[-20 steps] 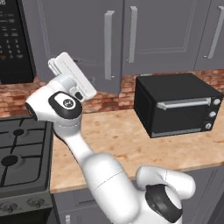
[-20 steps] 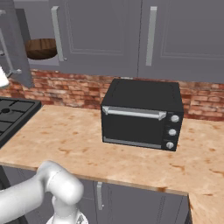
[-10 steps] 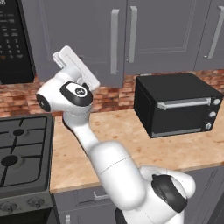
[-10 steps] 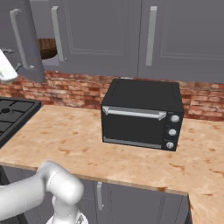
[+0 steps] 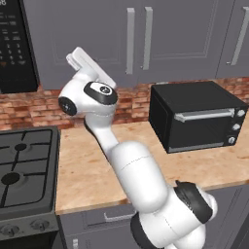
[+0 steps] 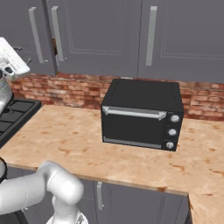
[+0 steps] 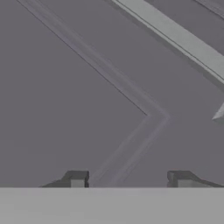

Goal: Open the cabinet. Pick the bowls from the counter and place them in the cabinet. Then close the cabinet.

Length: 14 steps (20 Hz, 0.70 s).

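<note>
The cabinet (image 5: 138, 41) is presenting both panelled doors not quite flush in the left base view, its two vertical silver bar handles (image 5: 138, 40) meeting at the middle, which is suggesting the closing step is near its end; in the right base view a narrow brown sliver is showing at the seam beside the near handle (image 6: 56, 39), so the left door is sitting slightly short of fully shut. The bowls are not lying on any visible stretch of the counter (image 5: 92, 168), so they are judged to be inside behind the doors. The gripper (image 7: 129, 180) is facing the grey door panel at close range, its two dark fingertips (image 7: 77, 179) standing apart with nothing between them, spread and holding no object; whether they are touching the door cannot be told. The arm is reaching up and left of the handles, the hand tilting toward the left door, a posture consistent with pushing on it. The counter is running light tan and mottled, carrying a black toaster oven (image 5: 197, 114) to the right, with a black gas stove (image 5: 26, 170) adjoining on the left. A red brick backsplash (image 6: 78, 89) is lining the far wall below the grey cabinetry
</note>
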Available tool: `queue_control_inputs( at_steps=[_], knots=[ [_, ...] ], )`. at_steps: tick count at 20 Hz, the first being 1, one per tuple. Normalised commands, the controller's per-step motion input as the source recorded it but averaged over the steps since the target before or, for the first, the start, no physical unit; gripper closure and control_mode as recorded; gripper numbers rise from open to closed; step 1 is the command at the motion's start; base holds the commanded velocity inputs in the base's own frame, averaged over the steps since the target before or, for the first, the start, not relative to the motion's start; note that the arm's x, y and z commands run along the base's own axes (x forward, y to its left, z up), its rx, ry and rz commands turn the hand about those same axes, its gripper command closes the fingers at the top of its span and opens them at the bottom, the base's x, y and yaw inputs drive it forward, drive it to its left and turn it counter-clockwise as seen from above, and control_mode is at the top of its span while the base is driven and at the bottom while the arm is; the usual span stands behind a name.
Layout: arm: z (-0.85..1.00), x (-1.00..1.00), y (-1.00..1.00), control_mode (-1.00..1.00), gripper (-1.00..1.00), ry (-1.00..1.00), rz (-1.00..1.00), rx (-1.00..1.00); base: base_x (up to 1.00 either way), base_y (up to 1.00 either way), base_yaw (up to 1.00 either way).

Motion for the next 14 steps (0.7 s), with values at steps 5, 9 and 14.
queue_control_inputs(
  at_steps=[5, 9, 14],
  knots=[
    [0.00, 0.65, -0.34, -1.00, -1.00, -0.01, 0.14, 0.01, 0.00, 0.00, 0.00],
    [0.00, 0.63, -0.34, -1.00, -1.00, 0.00, 0.14, 0.01, 0.00, 0.00, 0.00],
    [0.00, 0.60, -0.32, -1.00, -1.00, 0.00, 0.13, 0.00, 0.00, 0.00, 0.00]
  ],
)
